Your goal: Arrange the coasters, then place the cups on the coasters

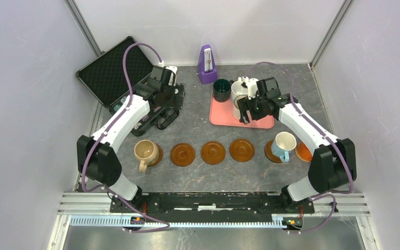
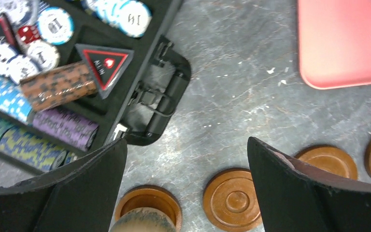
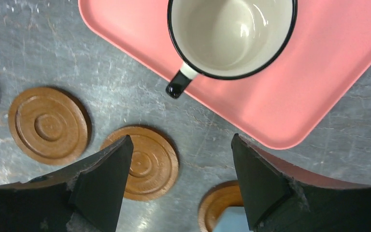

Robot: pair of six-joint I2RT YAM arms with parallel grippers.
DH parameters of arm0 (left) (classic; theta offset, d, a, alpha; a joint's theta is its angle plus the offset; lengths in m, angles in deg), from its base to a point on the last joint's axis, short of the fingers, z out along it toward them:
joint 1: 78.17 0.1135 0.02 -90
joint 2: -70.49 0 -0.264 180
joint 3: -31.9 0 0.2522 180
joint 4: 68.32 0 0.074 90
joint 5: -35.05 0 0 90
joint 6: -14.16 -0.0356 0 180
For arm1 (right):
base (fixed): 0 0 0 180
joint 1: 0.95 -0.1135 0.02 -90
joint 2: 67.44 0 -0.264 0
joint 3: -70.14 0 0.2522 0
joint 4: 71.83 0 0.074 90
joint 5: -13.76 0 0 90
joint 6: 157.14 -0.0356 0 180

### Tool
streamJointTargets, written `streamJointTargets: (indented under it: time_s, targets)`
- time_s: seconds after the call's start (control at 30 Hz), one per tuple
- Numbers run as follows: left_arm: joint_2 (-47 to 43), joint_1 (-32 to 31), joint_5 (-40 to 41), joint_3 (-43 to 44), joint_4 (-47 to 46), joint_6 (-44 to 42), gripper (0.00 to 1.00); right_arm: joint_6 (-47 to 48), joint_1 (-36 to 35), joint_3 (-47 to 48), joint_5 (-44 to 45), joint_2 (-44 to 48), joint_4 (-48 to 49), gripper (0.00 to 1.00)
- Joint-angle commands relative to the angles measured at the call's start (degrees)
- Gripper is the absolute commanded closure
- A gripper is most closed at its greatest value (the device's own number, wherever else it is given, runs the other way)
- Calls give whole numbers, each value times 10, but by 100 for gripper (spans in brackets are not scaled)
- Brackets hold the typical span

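Six coasters lie in a row across the near surface. The tan mug stands on the leftmost and the light blue mug on the fifth. A cream mug with a black rim stands on the pink tray, ahead of the right fingers and apart from them; they gape wide, holding nothing. A dark green mug sits at the tray's far-left corner. The left fingers spread fully, empty, beside the poker-chip case.
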Motion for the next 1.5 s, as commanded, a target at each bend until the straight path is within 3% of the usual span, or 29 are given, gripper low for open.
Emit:
streamJointTargets:
  time_s: [0.0,0.4,0.67,0.77,1.0,1.2,1.47]
  targets:
    - [-52,1,90,-27,-5,46,0,-99,-16,8,63,-29,55,20]
    - [-32,22,151,-3,17,-25,0,-183,-40,-16,117,-73,130,33]
    - [-32,38,159,12,32,-50,0,-179,-41,-54,131,-99,152,43]
    - [-38,39,163,6,33,-49,0,-172,-41,-82,140,-82,182,54]
    - [-43,41,175,5,29,-58,0,-125,-41,-129,154,-35,216,63]
    - [-34,42,159,9,31,-49,0,-92,-42,-121,154,-29,236,49]
    - [-15,42,155,31,42,-43,0,-81,-41,-85,169,-62,218,56]
